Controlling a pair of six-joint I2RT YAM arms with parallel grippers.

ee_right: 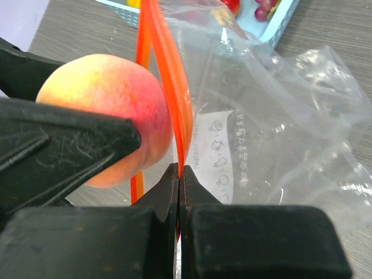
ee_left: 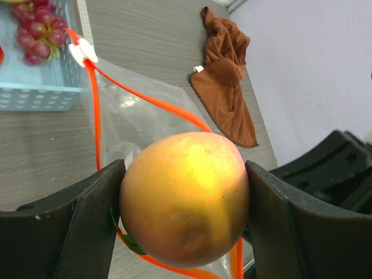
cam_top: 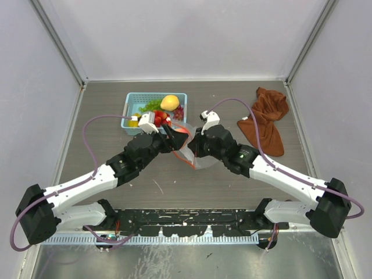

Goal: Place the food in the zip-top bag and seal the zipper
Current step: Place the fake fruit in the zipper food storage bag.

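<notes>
My left gripper (ee_left: 185,200) is shut on an orange-red peach (ee_left: 185,197), held at the open mouth of the clear zip-top bag (ee_left: 139,125). The peach also shows in the right wrist view (ee_right: 107,116). My right gripper (ee_right: 179,174) is shut on the red-orange zipper strip (ee_right: 168,75) and holds one side of the mouth up; the bag's white label (ee_right: 218,151) faces it. In the top view both grippers meet at the bag (cam_top: 195,154) in front of the light-blue basket (cam_top: 132,99), which holds a yellow-orange mango (cam_top: 170,102), purple grapes (cam_top: 178,111) and green leaves (cam_top: 152,105).
A rust-brown cloth (cam_top: 264,119) lies at the right of the table; it also shows in the left wrist view (ee_left: 224,81). The basket sits close behind the bag. White walls enclose the table on three sides.
</notes>
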